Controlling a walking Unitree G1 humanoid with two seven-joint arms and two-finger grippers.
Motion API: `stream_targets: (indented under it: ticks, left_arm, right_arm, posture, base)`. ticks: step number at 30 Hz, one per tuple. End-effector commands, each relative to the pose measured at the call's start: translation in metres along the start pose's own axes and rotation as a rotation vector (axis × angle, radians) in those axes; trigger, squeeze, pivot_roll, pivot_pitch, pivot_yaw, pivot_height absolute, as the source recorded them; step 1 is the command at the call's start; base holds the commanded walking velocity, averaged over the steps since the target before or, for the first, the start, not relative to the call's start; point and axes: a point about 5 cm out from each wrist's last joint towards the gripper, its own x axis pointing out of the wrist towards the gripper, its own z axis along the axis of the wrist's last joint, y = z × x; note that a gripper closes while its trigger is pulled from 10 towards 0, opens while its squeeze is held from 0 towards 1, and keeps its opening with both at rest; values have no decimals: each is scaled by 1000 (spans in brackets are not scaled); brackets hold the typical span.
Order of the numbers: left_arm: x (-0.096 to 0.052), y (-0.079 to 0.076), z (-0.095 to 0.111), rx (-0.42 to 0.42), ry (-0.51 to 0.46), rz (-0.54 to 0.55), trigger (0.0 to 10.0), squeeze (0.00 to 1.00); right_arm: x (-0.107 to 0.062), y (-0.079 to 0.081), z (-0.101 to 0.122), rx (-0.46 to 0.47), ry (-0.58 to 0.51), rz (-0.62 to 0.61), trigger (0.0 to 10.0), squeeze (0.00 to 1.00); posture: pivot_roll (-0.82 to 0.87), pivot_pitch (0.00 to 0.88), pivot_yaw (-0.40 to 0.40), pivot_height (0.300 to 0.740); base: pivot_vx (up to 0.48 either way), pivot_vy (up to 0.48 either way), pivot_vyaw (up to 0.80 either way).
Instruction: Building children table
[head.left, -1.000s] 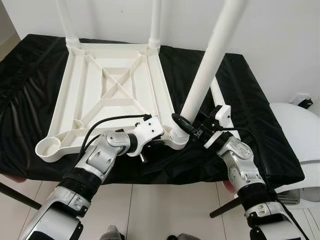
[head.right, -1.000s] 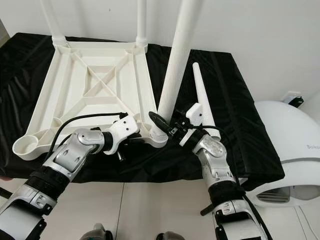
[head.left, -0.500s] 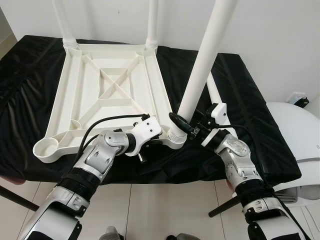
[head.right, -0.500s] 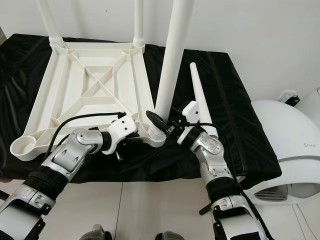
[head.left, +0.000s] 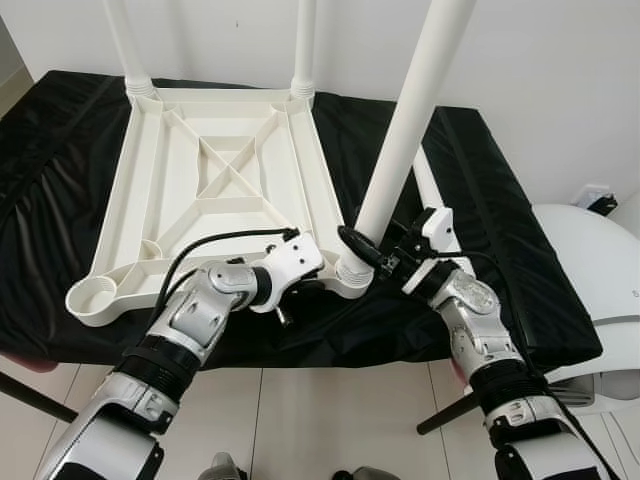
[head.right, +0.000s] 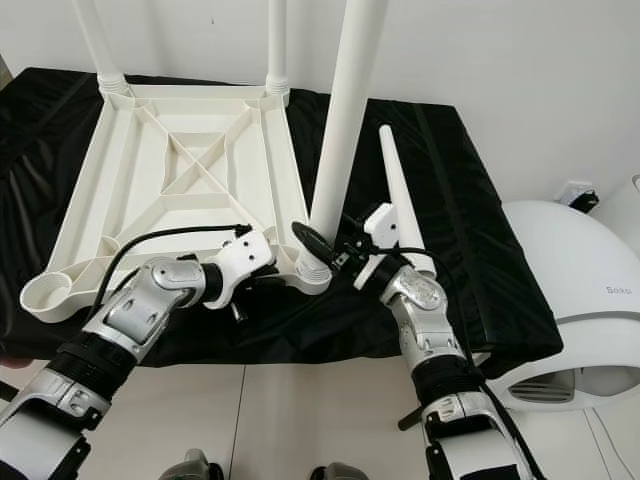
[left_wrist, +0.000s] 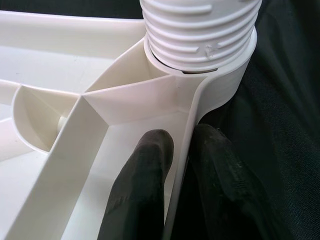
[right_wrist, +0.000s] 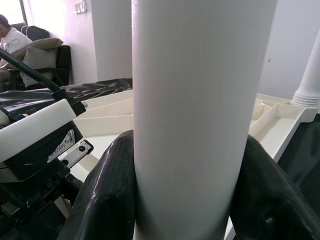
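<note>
Held still now, the white table leg (head.left: 405, 125) stands at a slight lean in its corner socket. The right gripper (right_wrist: 185, 200) clasps it low down, fingers pressed to both sides. The left gripper (left_wrist: 182, 170) pinches the rim wall of the upturned white tabletop (head.left: 215, 190), which lies ribbed side up on the black-covered table (head.left: 500, 230). Two far legs stand fitted; a spare leg (head.right: 398, 200) lies beside.
</note>
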Motion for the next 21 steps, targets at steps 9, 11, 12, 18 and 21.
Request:
stream_targets:
  ticks: [9, 11, 12, 18, 21]
  left_arm:
    - [-6, 3, 13, 51, -51, -14, 10000, 0]
    - [-6, 3, 13, 50, -51, -14, 10000, 0]
    - [-6, 3, 13, 50, -51, -14, 10000, 0]
    - [-6, 4, 13, 49, -51, -12, 10000, 0]
    - [-6, 4, 14, 49, -52, -10, 10000, 0]
  right_arm:
    - [-44, -2, -52, 118, 277, -131, 10000, 0]
    - [-43, -2, -52, 119, 273, -129, 10000, 0]
    - [-43, -2, -52, 119, 273, -129, 10000, 0]
    - [-42, -2, -52, 135, 267, -128, 10000, 1000]
    - [-41, -2, -51, 136, 259, -128, 10000, 0]
  posture:
    - [21, 49, -37, 740]
    - [21, 50, -37, 740]
    - [21, 50, -37, 740]
    - [23, 51, -38, 740]
    - [23, 50, -39, 740]
  base:
    - [0, 0, 0]
    - [0, 0, 0]
    - [0, 0, 0]
    - [0, 0, 0]
    - [0, 0, 0]
